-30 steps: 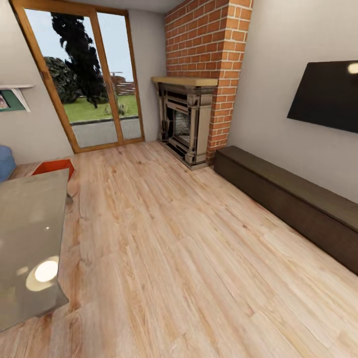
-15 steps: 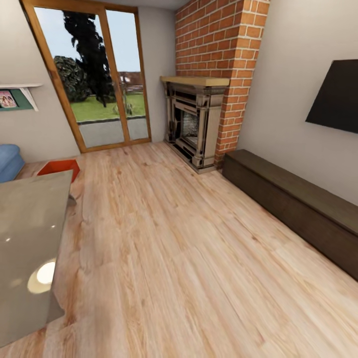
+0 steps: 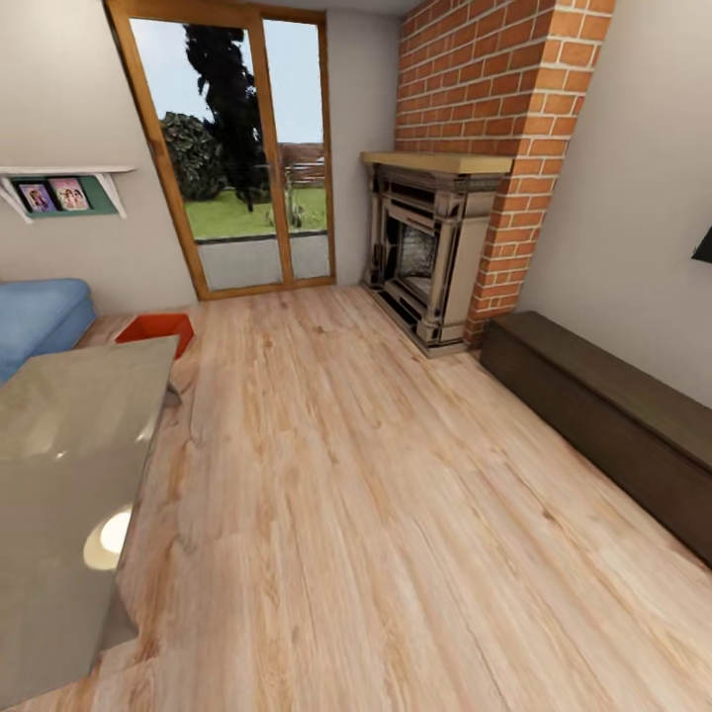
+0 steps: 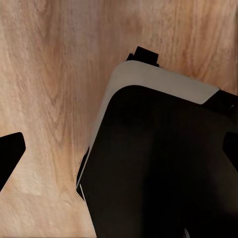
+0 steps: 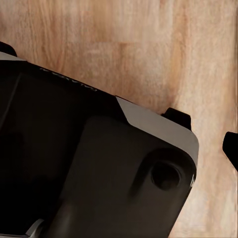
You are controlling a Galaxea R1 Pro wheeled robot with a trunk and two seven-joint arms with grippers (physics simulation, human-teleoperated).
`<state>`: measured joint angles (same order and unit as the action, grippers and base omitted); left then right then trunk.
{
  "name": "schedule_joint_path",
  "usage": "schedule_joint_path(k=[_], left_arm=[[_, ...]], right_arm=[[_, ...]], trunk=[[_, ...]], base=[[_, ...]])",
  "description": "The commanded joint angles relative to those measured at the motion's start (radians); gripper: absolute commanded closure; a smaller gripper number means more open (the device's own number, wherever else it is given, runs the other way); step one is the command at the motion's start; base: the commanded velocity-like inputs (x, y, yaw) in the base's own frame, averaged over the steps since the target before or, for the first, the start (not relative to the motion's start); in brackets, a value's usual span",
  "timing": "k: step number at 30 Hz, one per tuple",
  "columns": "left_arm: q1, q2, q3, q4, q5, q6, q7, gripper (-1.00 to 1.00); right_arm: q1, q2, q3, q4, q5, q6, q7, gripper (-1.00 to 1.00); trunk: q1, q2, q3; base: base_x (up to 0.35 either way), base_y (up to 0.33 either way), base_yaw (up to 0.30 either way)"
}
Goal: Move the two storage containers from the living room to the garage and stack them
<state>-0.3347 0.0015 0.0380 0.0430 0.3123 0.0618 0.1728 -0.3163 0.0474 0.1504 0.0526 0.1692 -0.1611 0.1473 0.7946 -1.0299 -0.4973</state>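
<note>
The head view looks across the living room's wood-plank floor (image 3: 376, 494). One orange-red container (image 3: 156, 327) sits on the planks at the far end of a glossy grey table (image 3: 69, 475), just beyond its far edge, with its near part hidden behind the tabletop. It lies between the table and the glass doors (image 3: 247, 158), near the corner of a blue sofa (image 3: 40, 316). A brick fireplace (image 3: 435, 247) stands against the far right wall, and a long dark bench (image 3: 603, 415) runs along the right wall beside it. A small shelf with pictures (image 3: 59, 188) hangs on the left wall.

Both wrist views look down at planks past the robot's dark base. In the left wrist view, dark tips at opposite edges may be the left gripper's fingers (image 4: 10, 153), set wide apart. In the right wrist view one dark tip (image 5: 231, 147) shows at the edge; whether the right gripper is apart or together cannot be told.
</note>
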Motion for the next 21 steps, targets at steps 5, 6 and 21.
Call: schedule_joint_path(k=[5, 6, 21], left_arm=[[-0.001, 0.000, 0.002, 0.001, 0.002, 0.001, 0.002, -1.00], [-0.001, 0.000, 0.002, 0.001, 0.002, 0.001, 0.002, -1.00], [-0.001, 0.000, 0.002, 0.001, 0.002, 0.001, 0.002, -1.00]], right_arm=[[-0.001, 0.000, 0.008, 0.004, 0.000, -0.008, 0.000, -1.00], [-0.001, 0.000, 0.008, 0.004, 0.000, -0.008, 0.000, -1.00], [-0.002, -0.001, 0.008, 0.004, 0.000, -0.008, 0.000, -1.00]], trunk=[[0.001, -0.001, -0.001], [0.001, -0.001, -0.001], [0.001, -0.001, -0.001]], base=[[0.332, -0.089, 0.288], [0.332, -0.089, 0.288], [0.332, -0.086, 0.277]])
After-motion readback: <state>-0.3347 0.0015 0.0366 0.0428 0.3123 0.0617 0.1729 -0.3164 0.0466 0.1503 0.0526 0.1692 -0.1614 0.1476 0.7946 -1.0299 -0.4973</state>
